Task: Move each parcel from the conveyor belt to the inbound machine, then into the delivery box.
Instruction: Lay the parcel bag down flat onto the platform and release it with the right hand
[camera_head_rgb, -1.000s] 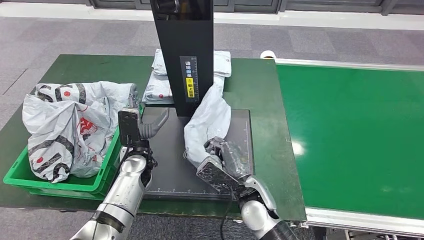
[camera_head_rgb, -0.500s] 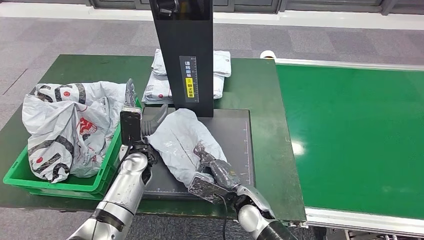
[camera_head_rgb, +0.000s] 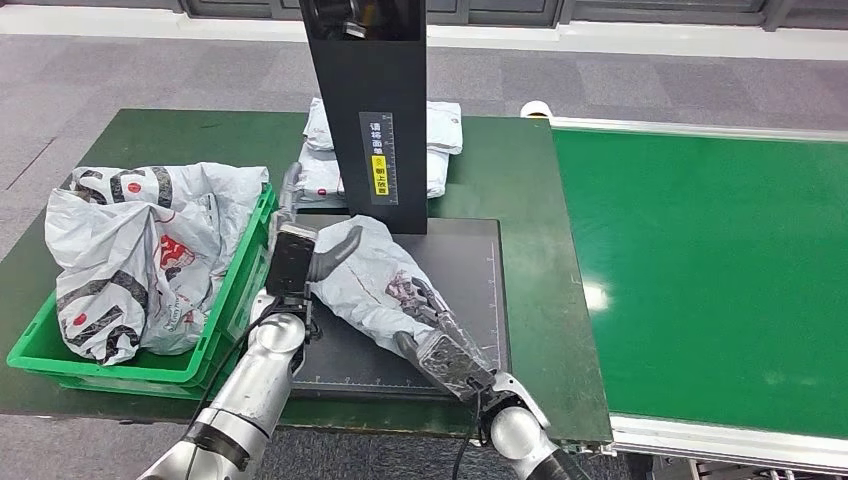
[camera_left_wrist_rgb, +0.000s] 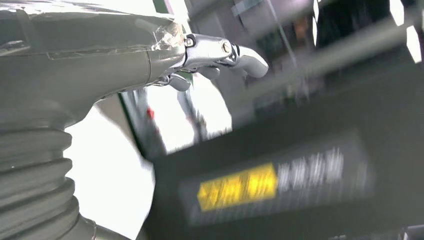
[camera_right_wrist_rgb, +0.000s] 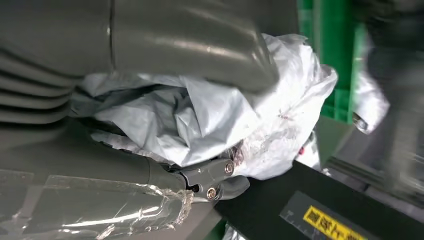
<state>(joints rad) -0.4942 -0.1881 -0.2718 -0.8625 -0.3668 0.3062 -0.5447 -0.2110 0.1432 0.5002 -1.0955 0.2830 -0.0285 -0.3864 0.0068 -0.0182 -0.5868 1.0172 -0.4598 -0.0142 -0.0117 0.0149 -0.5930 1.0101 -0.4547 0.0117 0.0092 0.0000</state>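
Right hand (camera_head_rgb: 425, 305) fingers let go of grey parcel (camera_head_rgb: 365, 280) on inbound machine's black plate (camera_head_rgb: 470, 260) mid-desk, left hand (camera_head_rgb: 300, 255) open and empty beside it; slack film may slip or snag before reaching green delivery box (camera_head_rgb: 235, 290) at the desk's left edge

Right robot hand (camera_head_rgb: 432, 318) opening, letting go; left robot hand (camera_head_rgb: 300, 250) raised, fingers spread.

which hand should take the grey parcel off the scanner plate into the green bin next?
Left, probably. The left hand is open beside the grey parcel on the side facing the green bin. The right hand is letting go of the parcel's far end and would have to carry it across the dark plate.
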